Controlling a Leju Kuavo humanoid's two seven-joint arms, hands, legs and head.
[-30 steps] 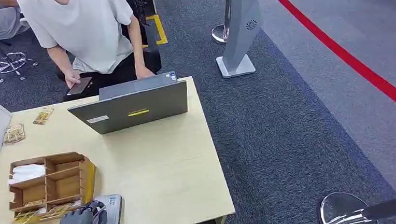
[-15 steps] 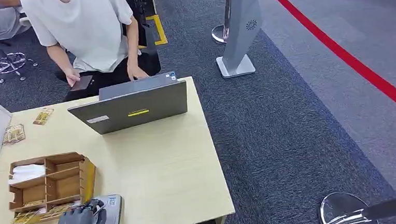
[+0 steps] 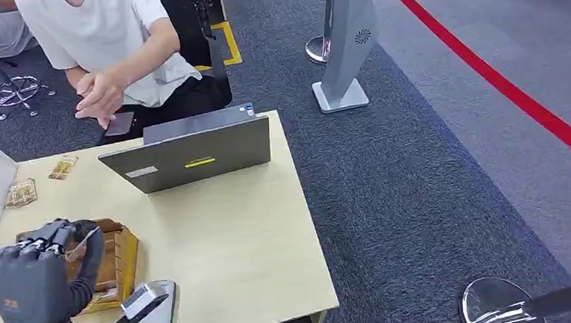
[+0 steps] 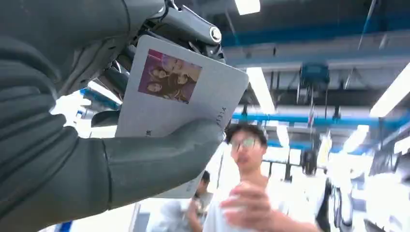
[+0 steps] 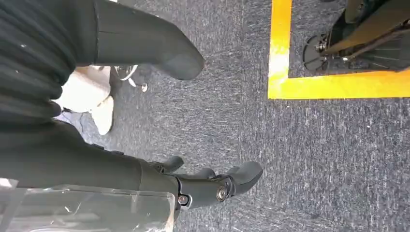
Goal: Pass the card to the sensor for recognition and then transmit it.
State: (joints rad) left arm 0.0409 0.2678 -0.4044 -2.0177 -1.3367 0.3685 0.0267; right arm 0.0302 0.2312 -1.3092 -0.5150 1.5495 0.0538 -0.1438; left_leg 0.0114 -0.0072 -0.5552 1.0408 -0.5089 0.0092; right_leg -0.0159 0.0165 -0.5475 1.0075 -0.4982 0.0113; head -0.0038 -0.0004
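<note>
Above the tabletop (image 3: 227, 240), the left robot hand (image 3: 39, 285) pinches the card (image 4: 179, 104) (photo printed on it); the right robot hand (image 5: 145, 111) hangs empty, fingers apart.

Grey carpet (image 3: 419, 198) with a blue stripe (image 3: 502, 81) surrounds a pale wooden table (image 3: 235, 239).

Your robot's left hand (image 3: 32, 291) is matte grey, a small orange mark on its back, with darker fingers (image 4: 191, 26) joined by silver screws; the right hand (image 5: 145, 96) pairs a ribbed black cover with a thick grey thumb.
</note>
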